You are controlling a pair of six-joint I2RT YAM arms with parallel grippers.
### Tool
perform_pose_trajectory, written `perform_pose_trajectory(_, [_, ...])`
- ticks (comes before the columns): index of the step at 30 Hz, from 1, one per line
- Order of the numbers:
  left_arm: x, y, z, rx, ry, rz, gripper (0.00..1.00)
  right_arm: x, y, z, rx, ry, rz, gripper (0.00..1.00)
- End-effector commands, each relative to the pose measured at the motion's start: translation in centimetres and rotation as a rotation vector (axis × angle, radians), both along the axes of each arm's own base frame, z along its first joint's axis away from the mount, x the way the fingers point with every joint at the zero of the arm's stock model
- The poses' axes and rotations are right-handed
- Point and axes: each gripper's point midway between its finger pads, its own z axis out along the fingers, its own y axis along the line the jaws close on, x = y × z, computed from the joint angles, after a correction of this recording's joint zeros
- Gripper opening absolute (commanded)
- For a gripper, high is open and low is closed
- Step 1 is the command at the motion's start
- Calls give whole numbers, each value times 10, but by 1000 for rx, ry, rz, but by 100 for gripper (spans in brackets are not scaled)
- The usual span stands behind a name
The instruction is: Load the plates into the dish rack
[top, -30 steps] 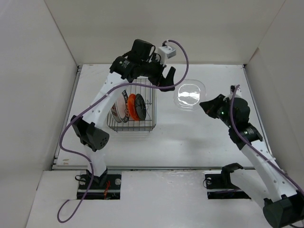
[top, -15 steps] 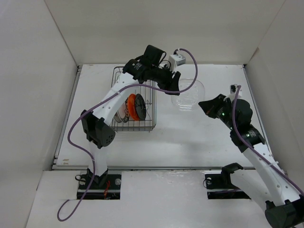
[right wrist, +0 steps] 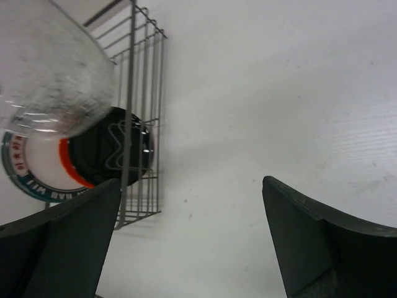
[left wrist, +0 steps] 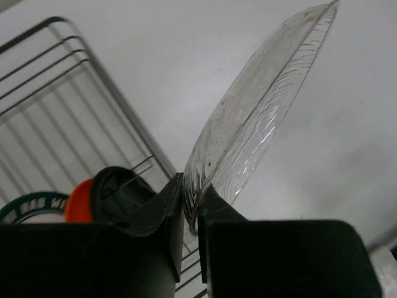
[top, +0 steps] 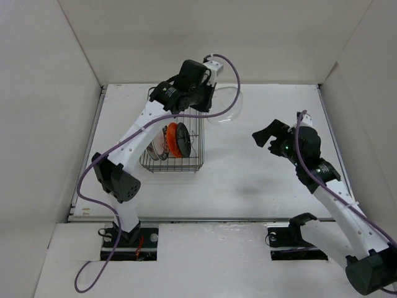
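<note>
The clear glass plate [top: 227,102] hangs tilted on edge just right of the dish rack [top: 197,162], above the table. My left gripper [top: 209,103] is shut on its rim; in the left wrist view both jaws pinch the glass plate [left wrist: 260,118] at its lower edge, at the left gripper [left wrist: 191,210]. In the rack stand an orange plate [top: 171,139], a glossy black plate [top: 183,139] and white plates [top: 154,149]. My right gripper [top: 263,136] is open over bare table, right of the rack, holding nothing. Its wrist view shows the right gripper [right wrist: 191,205] facing the rack [right wrist: 133,93].
White walls enclose the table on three sides. The left arm arches over the rack's far end. In the right wrist view the black plate [right wrist: 102,162] and a green-rimmed plate [right wrist: 28,167] show through the rack's wires.
The left gripper shut on the glass plate and took it from the right gripper, carrying it left toward the rack. The right gripper opened.
</note>
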Motion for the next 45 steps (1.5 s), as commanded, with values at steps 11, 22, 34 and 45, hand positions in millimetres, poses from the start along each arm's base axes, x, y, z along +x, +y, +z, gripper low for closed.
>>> perform_pose_trajectory(11, [-19,144,-1,216,-136,688,6,8,1,-29,-49,81,-24,100])
perform_pose_trajectory(22, [-25,142,-13,168,-96,719,0,3,1,-46,-52,124,-46,100])
perform_pose_trajectory(34, [-22,117,-26,72,18,749,0,12,-4,-62,-92,173,-85,100])
perform_pose_trajectory(45, [-35,130,-52,66,81,878,0,13,-8,-74,-91,185,-120,100])
